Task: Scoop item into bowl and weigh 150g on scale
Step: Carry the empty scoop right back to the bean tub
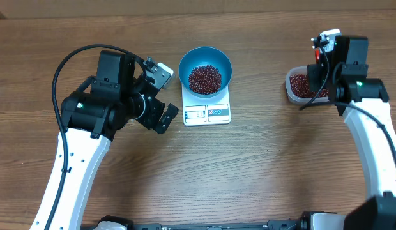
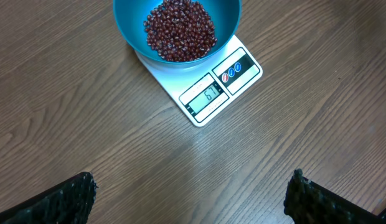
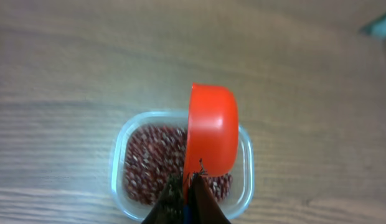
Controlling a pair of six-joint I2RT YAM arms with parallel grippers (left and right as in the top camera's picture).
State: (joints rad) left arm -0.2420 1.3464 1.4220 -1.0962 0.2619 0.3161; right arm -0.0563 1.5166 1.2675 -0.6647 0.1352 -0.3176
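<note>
The blue bowl [image 1: 205,64] sits on the white scale [image 1: 207,113] and holds a pile of dark red-brown beans [image 1: 204,78]. The left wrist view shows the bowl [image 2: 127,25], the beans [image 2: 179,30] and the scale [image 2: 240,68], whose display shows digits. My left gripper [image 1: 168,96] stands open just left of the scale, with nothing between its fingers [image 2: 68,199]. My right gripper [image 3: 190,185] is shut on the handle of an orange-red scoop [image 3: 211,127]. The scoop hangs over a clear tub [image 3: 116,168] of more beans [image 3: 146,162].
The clear tub [image 1: 291,83] stands at the right of the wooden table, partly hidden under my right arm [image 1: 351,76]. Bare wood lies between the scale and the tub, and in front of the scale.
</note>
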